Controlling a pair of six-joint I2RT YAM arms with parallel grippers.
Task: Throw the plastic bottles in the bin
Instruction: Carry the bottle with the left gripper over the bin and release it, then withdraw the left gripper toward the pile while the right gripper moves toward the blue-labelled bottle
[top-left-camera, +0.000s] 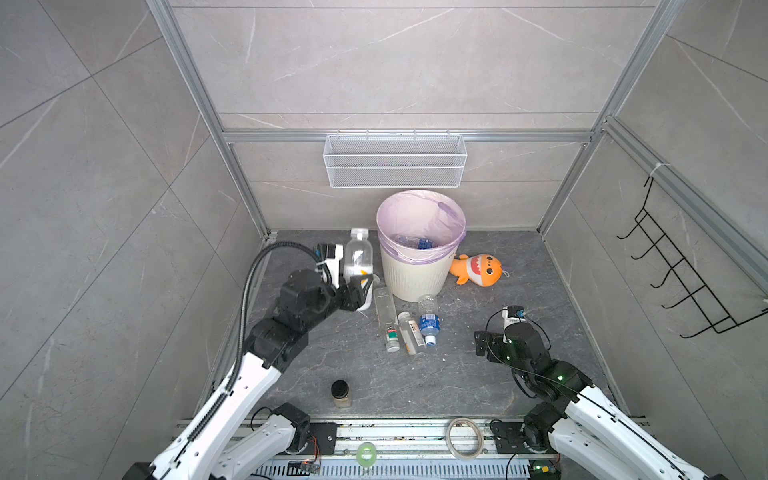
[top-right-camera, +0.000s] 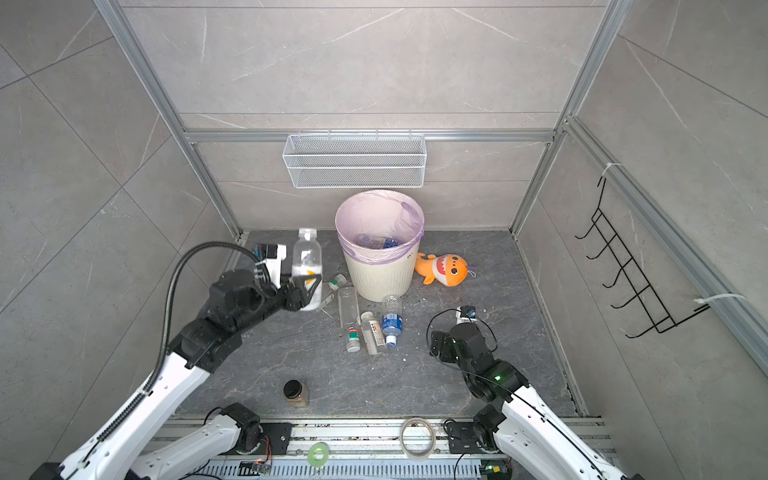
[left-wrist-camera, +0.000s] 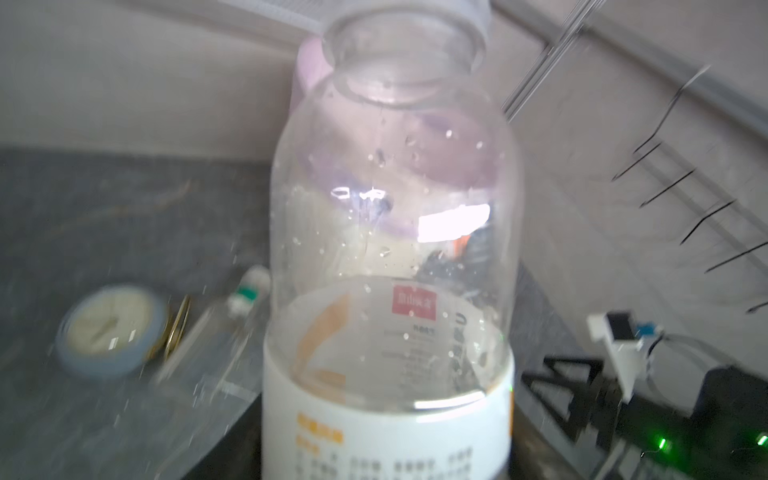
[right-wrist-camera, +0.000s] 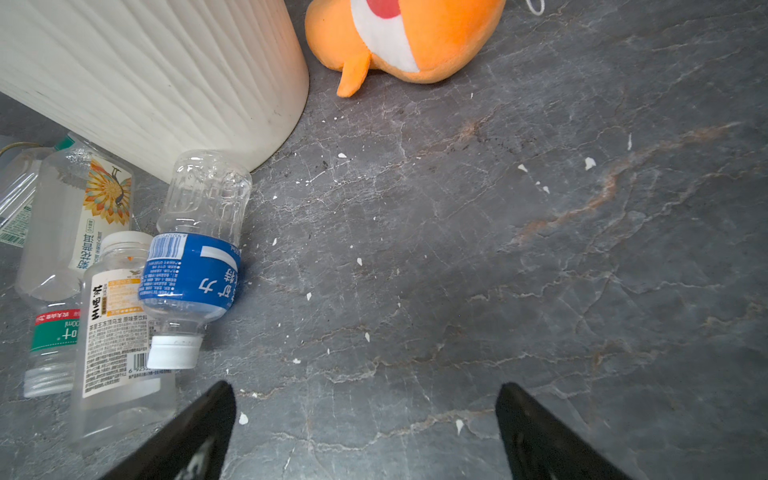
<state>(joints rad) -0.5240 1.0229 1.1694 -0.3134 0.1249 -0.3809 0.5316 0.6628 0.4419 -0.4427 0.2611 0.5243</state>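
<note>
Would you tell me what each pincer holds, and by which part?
Left pincer: the clear plastic bottle with white-orange label, by its labelled lower body. Right pincer: open, empty.

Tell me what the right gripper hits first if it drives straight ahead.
Probably bare floor: the open right gripper points down at it, with nothing between. Skimming level, it would likely reach the orange plush toy beside the bin; depth is unclear.

Soft, even light is filling both top views, and the walls (top-left-camera: 104, 166) are bending at the edges. The left wrist view is looking smeared, with white glare shining on the bottle (left-wrist-camera: 390, 257). The right wrist view is looking sharp.
</note>
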